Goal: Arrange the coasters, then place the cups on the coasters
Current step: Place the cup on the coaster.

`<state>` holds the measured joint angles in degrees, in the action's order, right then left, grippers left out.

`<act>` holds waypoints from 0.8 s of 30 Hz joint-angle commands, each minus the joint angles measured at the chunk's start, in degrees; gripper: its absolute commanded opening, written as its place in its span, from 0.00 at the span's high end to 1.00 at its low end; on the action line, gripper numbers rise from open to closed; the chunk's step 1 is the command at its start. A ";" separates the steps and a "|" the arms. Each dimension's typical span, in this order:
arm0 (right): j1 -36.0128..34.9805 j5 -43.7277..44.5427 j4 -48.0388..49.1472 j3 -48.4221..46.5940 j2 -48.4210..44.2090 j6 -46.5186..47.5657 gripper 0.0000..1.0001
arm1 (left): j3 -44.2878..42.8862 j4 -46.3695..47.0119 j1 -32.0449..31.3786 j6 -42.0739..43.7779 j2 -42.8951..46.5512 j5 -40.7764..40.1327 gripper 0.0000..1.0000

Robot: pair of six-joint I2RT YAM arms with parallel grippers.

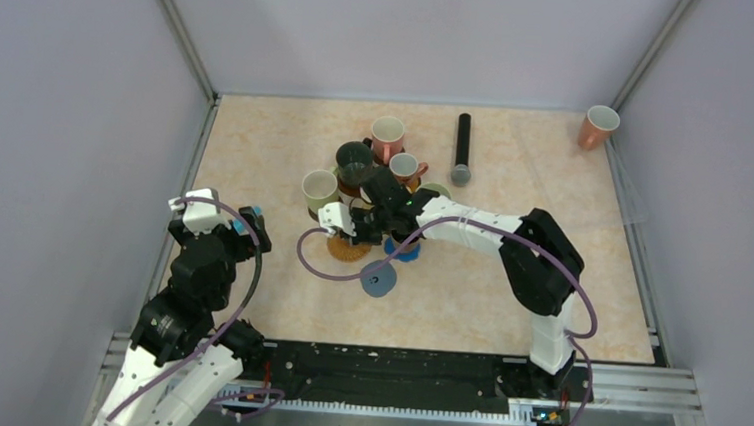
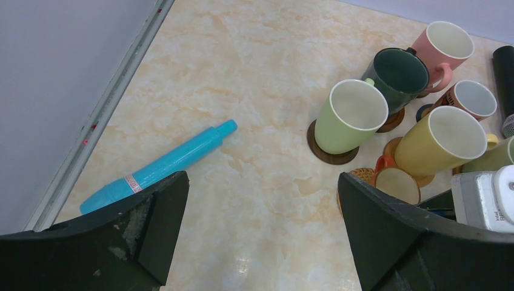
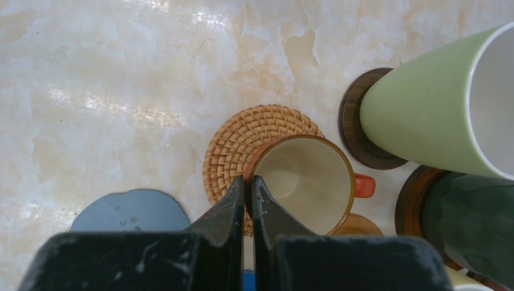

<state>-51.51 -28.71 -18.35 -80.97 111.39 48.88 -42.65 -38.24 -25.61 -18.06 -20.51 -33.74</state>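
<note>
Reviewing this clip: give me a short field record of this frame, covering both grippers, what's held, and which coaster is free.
left gripper: open, empty, above bare table
right gripper: shut on rim of small orange ceramic cup
cup position: over round woven rattan coaster; contact unclear
free coaster: flat grey-blue mat, nothing on it

Overhead cam, wrist cams close, cups shared

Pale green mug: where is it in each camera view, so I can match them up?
Top external: pale green mug slightly left of the picture's centre.
Left wrist: the mug right of centre, on a dark brown coaster.
Right wrist: the mug at the right edge, upper half.
Shared landmark: the dark green mug beside it in every view.
</note>
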 commanded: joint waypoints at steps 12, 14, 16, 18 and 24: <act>0.22 -0.61 2.97 -0.67 1.01 -3.63 0.77 | -1.41 1.31 0.14 -0.26 0.90 0.46 0.01; 0.22 -0.56 2.70 -1.04 0.12 -4.19 0.67 | -1.30 1.39 0.20 -0.22 1.04 0.52 0.01; 0.21 -0.71 2.10 -1.99 -1.14 -5.23 0.60 | -1.30 1.38 0.17 -0.17 1.21 0.52 0.01; 0.23 -0.65 1.63 -3.14 -2.22 -7.19 0.54 | -1.39 1.41 0.17 -0.17 1.19 0.68 0.01; 0.98 2.33 4.90 -4.60 -6.39 -15.40 0.35 | -1.23 1.57 0.15 -0.13 2.15 1.18 0.01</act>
<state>-51.46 -27.27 -17.52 -82.39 111.83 39.88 -42.65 -38.24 -25.61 -18.06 -19.53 -33.26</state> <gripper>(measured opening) 0.640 0.986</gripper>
